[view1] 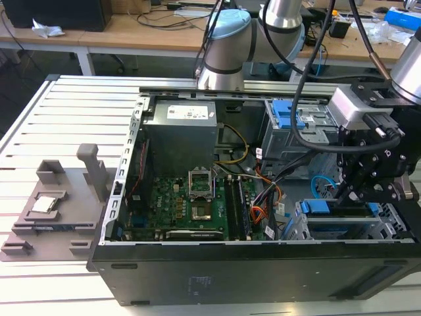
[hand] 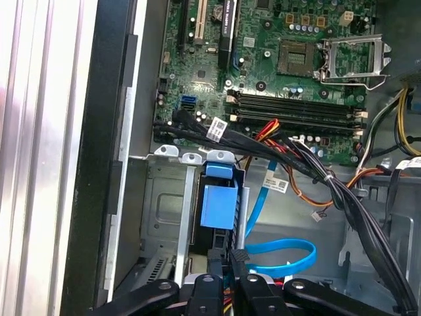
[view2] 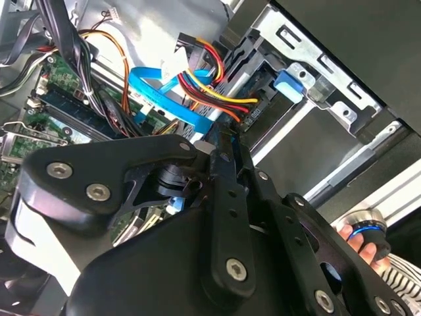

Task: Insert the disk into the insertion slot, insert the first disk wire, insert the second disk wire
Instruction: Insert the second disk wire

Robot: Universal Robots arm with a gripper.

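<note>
Open computer case on a slatted metal bench (view1: 39, 118); the disk (hand: 219, 205) sits in the insertion slot (hand: 168, 217). The gripper (hand: 235, 260), closed, pinches a stiff, delicate plug at its rear; hold the plug's body.

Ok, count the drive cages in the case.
2. The taller cage with a blue latch stands farther back; the low silver cage lies nearer the camera. Others may be hidden.

The disk (view1: 342, 220) sits in the insertion slot (view1: 299, 230), at the exterior view's right of the motherboard (view1: 191, 207).
</note>
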